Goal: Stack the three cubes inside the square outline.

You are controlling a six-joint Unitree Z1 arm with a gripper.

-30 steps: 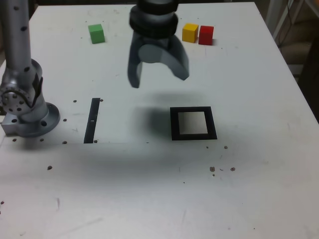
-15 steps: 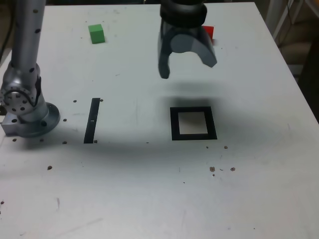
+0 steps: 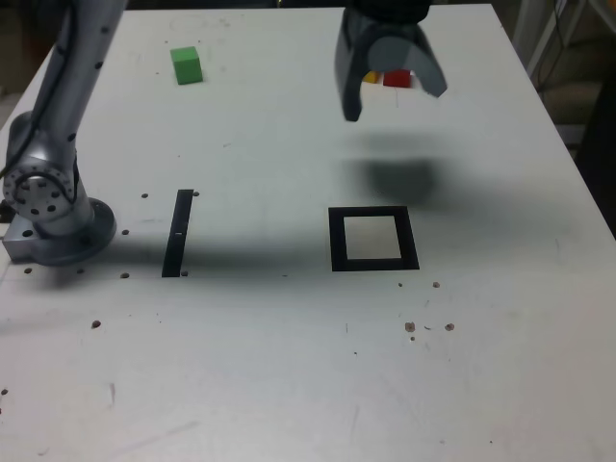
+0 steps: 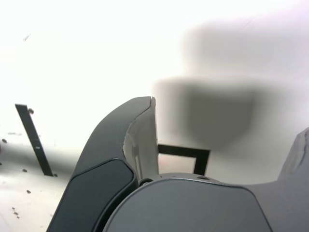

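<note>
Tabletop, white and scuffed [image 3: 289,385], spreads out on every side of the square outline [image 3: 338,241], which serves as the landmark here. The grey arm [image 3: 72,87] rises from its round base [image 3: 63,236], well to the exterior view's left of the outline, and leans up out of the picture. The gripper [image 3: 396,104] hangs over the tabletop, beyond the outline in the exterior view, its two curved fingers spread wide; the wrist view shows tabletop and shadow in the gap between them. A soft dark shadow [image 3: 404,178] falls just beyond the outline. The outline itself lies flat, a thick black frame around a pale centre; part of it also shows in the wrist view, beside one finger. The thin black strip [image 3: 178,234] lies well apart from it, toward the exterior view's left.

All three cubes are outside the outline, on its far side. The green cube [image 3: 187,65] sits far beyond it and to the exterior view's left, in full sight. The red cube [image 3: 397,81] and the yellow cube [image 3: 371,77] sit far beyond it too, both partly hidden behind the gripper, red on the outline's right-hand side. Small brown specks [image 3: 410,327] dot the near side.
</note>
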